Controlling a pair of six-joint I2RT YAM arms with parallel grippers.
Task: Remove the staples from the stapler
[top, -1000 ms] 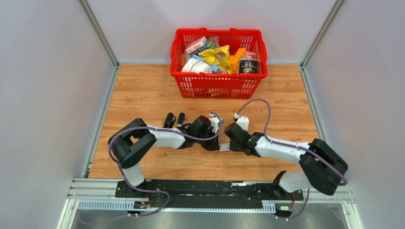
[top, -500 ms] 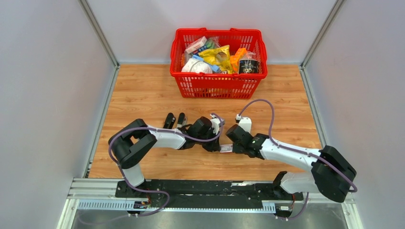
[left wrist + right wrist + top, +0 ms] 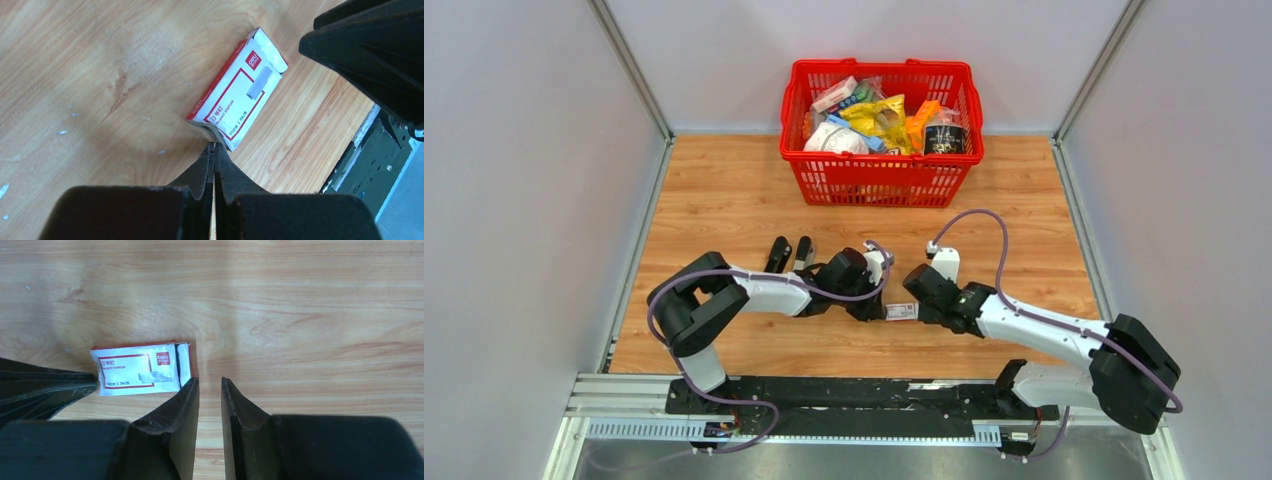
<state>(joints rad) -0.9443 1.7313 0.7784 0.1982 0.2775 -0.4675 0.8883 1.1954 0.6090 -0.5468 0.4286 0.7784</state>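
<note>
Left gripper [image 3: 214, 146] is sitting fully closed, fingers pressed together with only a hairline seam. Its tips are touching the near end of the staple box [image 3: 235, 97], where the flap is crumpled. Can't tell whether any card is being pinched.

Right gripper [image 3: 210, 382] is standing a narrow slot open. Bare wood is showing through the gap and nothing is sitting between the fingers. The finger [image 3: 185, 410] on that view's left is touching or just beside the box's other end, at its lower corner.

In the top view the box is lying flat on the table [image 3: 724, 200], a little below centre. Left gripper is sitting at its 9 o'clock and right gripper at its 3 o'clock, both arms reaching in low.

Staples [image 3: 62, 132]: only small pale bits are showing, lying loose on the wood at 9 o'clock of the box in the left wrist view. They are well apart from the box and from both grippers, and too small to be sure of.

Two black elongated pieces [image 3: 776, 252] are lying side by side at 10 o'clock of the left gripper, beside that forearm. They are too small to say whether they're the stapler.

Room: bare wood is running toward 12 o'clock as far as the red basket [image 3: 879, 65], which is full of packets and sitting against the back wall. The table's near edge and the metal rail [image 3: 624, 395] are lying near at 6 o'clock. Side walls are bounding the table at 9 and 3, well apart from the box.
</note>
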